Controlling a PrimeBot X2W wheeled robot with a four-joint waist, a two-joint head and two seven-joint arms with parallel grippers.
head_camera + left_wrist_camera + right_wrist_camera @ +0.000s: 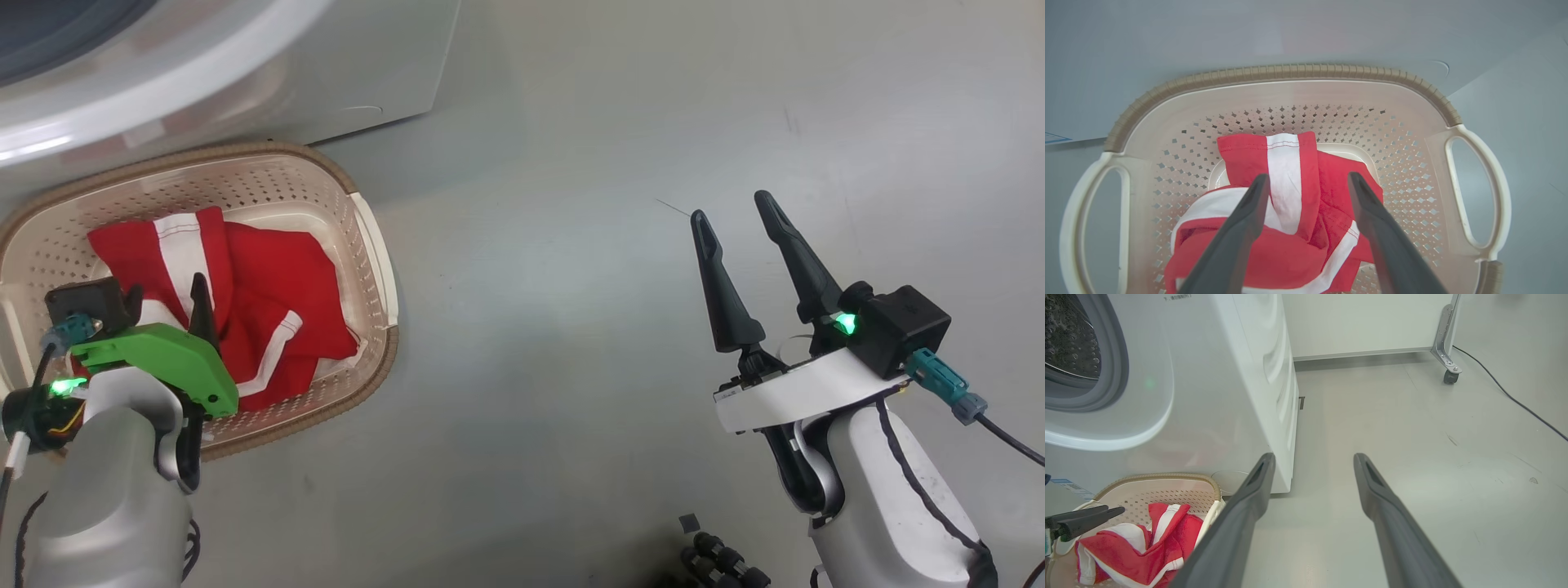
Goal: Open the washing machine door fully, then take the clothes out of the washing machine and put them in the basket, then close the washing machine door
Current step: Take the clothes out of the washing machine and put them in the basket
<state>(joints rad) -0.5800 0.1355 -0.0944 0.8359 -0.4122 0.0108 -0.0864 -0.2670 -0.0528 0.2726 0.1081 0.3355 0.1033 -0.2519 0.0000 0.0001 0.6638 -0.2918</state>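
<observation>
The basket [371, 245] stands on the floor against the washing machine [245, 73]. The clothes [277, 302] lie inside it, red fabric with white bands. My left gripper [1307, 176] hangs open just above the clothes [1286, 183], both fingers over the heap, holding nothing. Off to the right, my right gripper [731, 208] is open over bare floor, well clear of the basket. In the right wrist view my right gripper [1313, 457] points past the washing machine [1229, 375], whose steel drum [1065, 335] shows inside the grey ring. The washing machine door is out of view.
A caster on a metal leg [1447, 371] stands at the back right by a white panel, and a black cable [1515, 400] runs across the floor there. Dark parts of my base [718, 559] show at the bottom of the head view.
</observation>
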